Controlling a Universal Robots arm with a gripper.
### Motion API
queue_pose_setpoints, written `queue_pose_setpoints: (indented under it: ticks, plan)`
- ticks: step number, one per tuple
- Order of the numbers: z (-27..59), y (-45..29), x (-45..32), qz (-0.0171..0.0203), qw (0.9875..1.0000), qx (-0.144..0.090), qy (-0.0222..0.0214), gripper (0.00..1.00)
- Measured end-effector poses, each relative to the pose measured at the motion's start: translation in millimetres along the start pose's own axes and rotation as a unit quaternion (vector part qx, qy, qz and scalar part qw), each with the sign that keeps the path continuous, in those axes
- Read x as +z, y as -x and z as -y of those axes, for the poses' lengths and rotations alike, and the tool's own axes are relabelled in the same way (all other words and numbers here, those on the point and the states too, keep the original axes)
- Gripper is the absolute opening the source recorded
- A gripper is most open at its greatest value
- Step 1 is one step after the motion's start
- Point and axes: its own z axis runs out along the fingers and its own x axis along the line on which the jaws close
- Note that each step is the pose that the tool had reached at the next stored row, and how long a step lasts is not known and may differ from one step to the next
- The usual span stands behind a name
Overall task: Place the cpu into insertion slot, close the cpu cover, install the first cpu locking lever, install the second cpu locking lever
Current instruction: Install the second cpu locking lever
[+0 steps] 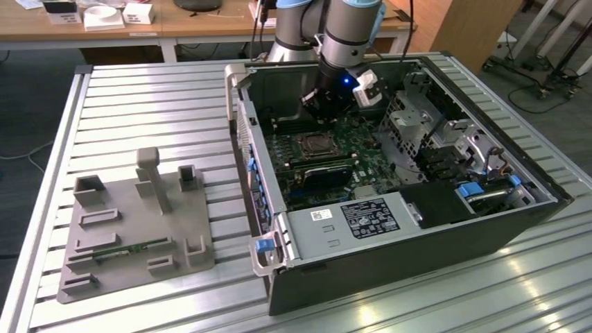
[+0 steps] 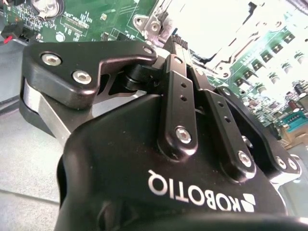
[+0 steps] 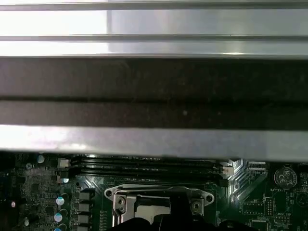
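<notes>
My gripper (image 1: 320,111) reaches down into the open computer case, just above the far side of the insertion slot (image 1: 319,146) on the green board. In the second wrist view the gripper (image 2: 176,42) has its fingers pressed together, with nothing visible between them, right at the slot's silvery metal frame (image 2: 154,21). In the first wrist view the gripper's dark tip (image 3: 166,222) covers the middle of the insertion slot (image 3: 120,204). The cpu cover (image 3: 159,192) shows as a silvery frame edge. A pale surface lies inside it; I cannot tell whether it is the cpu.
The black computer case (image 1: 398,236) lies open on a ribbed metal table (image 1: 138,104). Long black memory slots (image 3: 144,166) run beside the socket near the case wall. A metal drive cage (image 1: 416,125) stands at the exterior view's right. A grey holder block (image 1: 138,222) sits on the table.
</notes>
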Motion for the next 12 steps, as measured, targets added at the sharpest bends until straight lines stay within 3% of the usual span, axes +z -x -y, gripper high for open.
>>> queue_pose_setpoints:
  ticks: [8,12]
  plan:
    - [15.5,-0.3,-0.9,0.0000,1.0000,0.000,0.0000,0.10]
    - [17.0,-0.3,-1.0,0.0001,1.0000,0.000,-0.0002,0.10]
